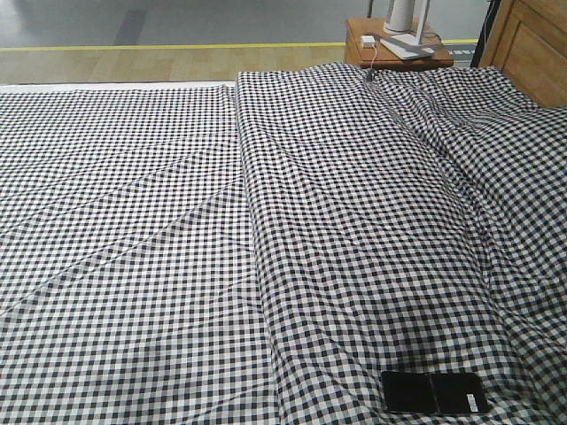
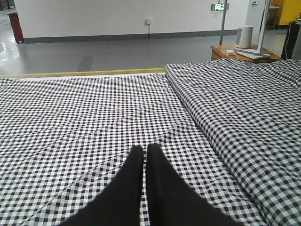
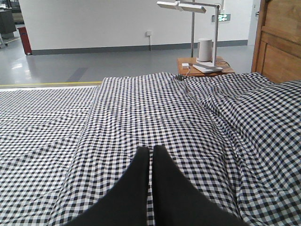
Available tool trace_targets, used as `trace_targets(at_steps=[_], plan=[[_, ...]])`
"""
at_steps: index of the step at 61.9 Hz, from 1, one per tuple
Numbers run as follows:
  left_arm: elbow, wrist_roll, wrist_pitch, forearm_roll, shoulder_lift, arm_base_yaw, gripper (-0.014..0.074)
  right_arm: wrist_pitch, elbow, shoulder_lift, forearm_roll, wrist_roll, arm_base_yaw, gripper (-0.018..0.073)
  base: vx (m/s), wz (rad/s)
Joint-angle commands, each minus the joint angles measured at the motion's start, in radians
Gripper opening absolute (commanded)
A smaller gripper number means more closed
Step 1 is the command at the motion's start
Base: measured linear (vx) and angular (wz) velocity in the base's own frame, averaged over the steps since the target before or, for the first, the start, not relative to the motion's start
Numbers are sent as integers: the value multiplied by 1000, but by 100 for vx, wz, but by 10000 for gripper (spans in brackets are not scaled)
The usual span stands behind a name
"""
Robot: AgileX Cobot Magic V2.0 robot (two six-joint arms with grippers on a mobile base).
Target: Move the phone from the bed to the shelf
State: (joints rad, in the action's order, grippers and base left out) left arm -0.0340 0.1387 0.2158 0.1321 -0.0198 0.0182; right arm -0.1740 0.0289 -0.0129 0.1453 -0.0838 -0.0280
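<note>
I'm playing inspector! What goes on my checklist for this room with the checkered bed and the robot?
Surface: bed covered in black-and-white check cloth, with folds and creases.
Job's things: phone lies flat on the cloth, close to the robot, untouched; shelf: nothing seen.
Clutter: bedside table carrying a lamp, a white cylinder and a small white plug.
Grippers: left gripper shut, empty, over the bed; right gripper shut, empty, over the bed.
Cables: thin cable runs from the plug toward the bed.
Surroundings: wooden headboard, grey floor with a yellow line.
</note>
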Motion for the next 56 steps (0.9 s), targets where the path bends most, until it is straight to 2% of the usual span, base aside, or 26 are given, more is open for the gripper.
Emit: trace_targets(at_steps=[1, 56], plan=[[-1, -4, -75, 6, -6, -3, 1, 72, 7, -4, -11, -2, 4, -8, 0, 0], [-1, -4, -75, 6, -6, -3, 1, 71, 7, -4, -11, -2, 4, -8, 0, 0]])
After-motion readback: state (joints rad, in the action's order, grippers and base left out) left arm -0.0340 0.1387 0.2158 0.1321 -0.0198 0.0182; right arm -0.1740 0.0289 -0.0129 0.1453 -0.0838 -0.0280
